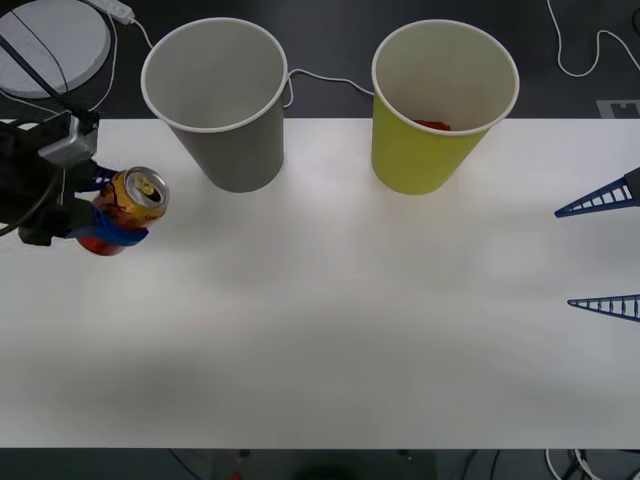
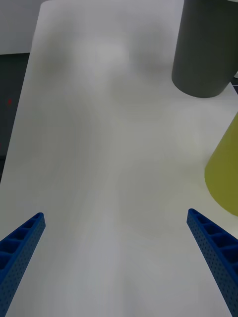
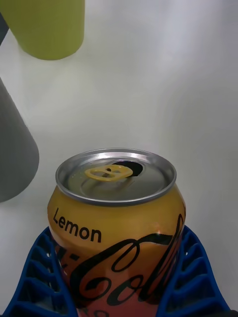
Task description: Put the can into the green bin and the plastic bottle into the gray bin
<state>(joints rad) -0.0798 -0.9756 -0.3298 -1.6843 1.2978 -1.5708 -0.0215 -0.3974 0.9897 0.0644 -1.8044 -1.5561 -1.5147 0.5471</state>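
Note:
The can (image 1: 143, 189), gold-topped with an orange and red body, is tilted at the table's left side with my left gripper (image 1: 120, 211) shut on it. The left wrist view shows the can (image 3: 116, 223) close up between the blue fingers (image 3: 42, 277). The gray bin (image 1: 225, 140) stands upright just behind and to the right of the can. The green bin (image 1: 420, 155) stands to its right, with something red (image 1: 432, 125) inside. My right gripper (image 1: 566, 258) hangs open at the table's right edge, nothing between its fingers. The plastic bottle is out of view.
The white table (image 1: 320, 330) stretches bare between the two arms. A white round object (image 1: 50, 40) and cables (image 1: 320, 78) lie on the dark floor behind the table. The right wrist view shows the gray bin (image 2: 203, 49) and the green bin (image 2: 225, 173).

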